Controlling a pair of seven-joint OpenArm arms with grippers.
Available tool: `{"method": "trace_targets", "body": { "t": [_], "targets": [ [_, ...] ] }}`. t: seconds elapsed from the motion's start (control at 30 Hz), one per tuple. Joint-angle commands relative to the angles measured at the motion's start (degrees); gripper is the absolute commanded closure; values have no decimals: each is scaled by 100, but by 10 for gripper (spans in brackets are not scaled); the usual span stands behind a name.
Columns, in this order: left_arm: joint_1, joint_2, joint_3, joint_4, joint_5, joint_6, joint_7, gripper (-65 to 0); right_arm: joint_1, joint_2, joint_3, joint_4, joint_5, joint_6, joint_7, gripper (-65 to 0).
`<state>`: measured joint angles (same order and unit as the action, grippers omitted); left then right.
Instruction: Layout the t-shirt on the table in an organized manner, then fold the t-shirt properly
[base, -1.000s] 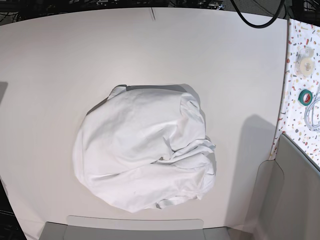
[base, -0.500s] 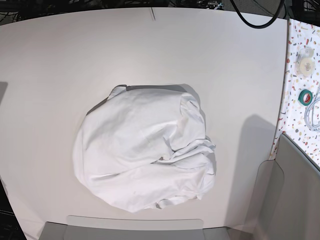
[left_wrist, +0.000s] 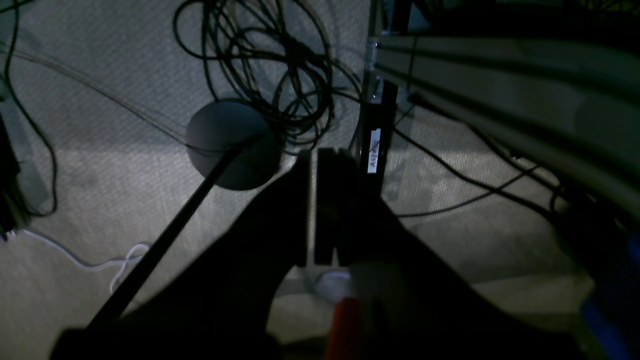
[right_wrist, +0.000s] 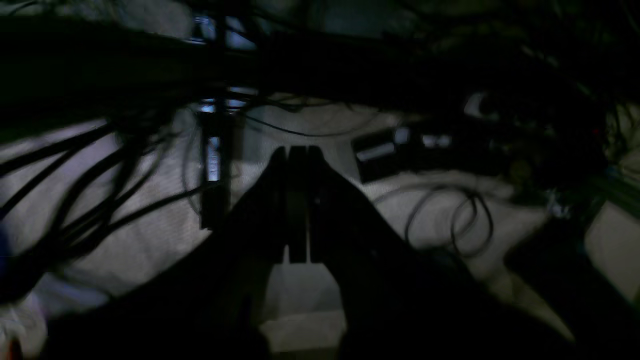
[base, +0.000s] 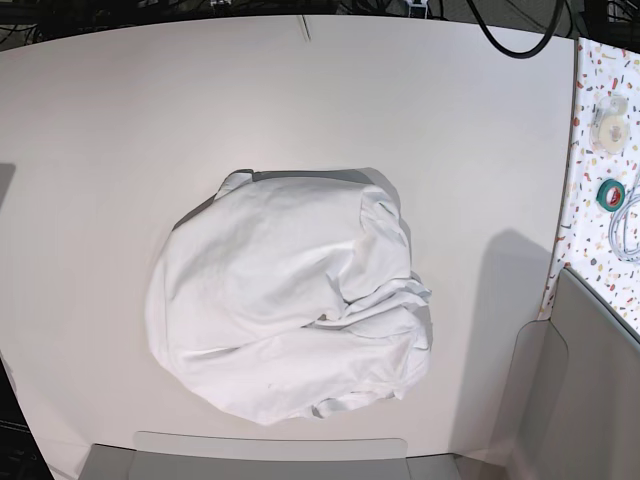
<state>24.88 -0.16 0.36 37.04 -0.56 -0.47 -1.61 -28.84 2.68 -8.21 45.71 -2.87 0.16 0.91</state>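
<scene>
T-shirt (base: 290, 300) bunched mid-table (base: 100, 130), untouched; laying-out not yet begun. Left wrist: left gripper (left_wrist: 314, 210) clenched, empty, over floor cables. Right wrist: right gripper (right_wrist: 296, 200) clenched, empty. Next, likely: reach in, pinch an edge, spread.

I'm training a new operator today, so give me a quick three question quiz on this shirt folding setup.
1. True or false: the t-shirt lies spread flat with both sleeves out.
2. Where does the green tape roll sit? A) on the white table B) on the speckled panel C) on the t-shirt
3. Fill in: the left end effector and the right end effector are both ____, holding nothing.

Key: 1 false, it is a crumpled mound. 2 B. 3 shut.
</scene>
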Motion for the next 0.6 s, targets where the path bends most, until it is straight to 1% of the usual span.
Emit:
{"method": "trace_targets", "body": {
  "t": [0.0, 0.13, 0.2, 0.3, 0.37, 0.43, 0.5, 0.57],
  "targets": [
    [206, 3, -5, 195, -1, -10, -64, 0, -224, 88, -54, 224, 19, -38, 37, 0],
    [786, 3, 21, 960, -1, -10, -64, 0, -778, 247, -124, 971, 19, -38, 37, 0],
    [1094, 3, 30, 1347, -1, -10, -64, 0, -1085, 273, -142, 1323, 19, -38, 37, 0],
    [1586, 3, 39, 1980, -1, -10, -64, 0, -1569, 431, -133, 1859, 19, -38, 46, 0],
    [1885, 12, 47, 2384, -1, -10, -28, 0, -1859, 449, -116, 2220, 19, -47, 46, 0],
    [2246, 12, 47, 2885, -1, -10, 139, 0, -2131, 449, -107, 2563, 19, -47, 54, 0],
    [2562, -14, 232, 3422, -1, -10, 235, 0, -2369, 458, -107, 2844, 19, -47, 37, 0],
    [2967, -129, 434, 3932, -1, -10, 253, 0, -2580, 563, -124, 3099, 19, -47, 37, 0]
  ]
}}
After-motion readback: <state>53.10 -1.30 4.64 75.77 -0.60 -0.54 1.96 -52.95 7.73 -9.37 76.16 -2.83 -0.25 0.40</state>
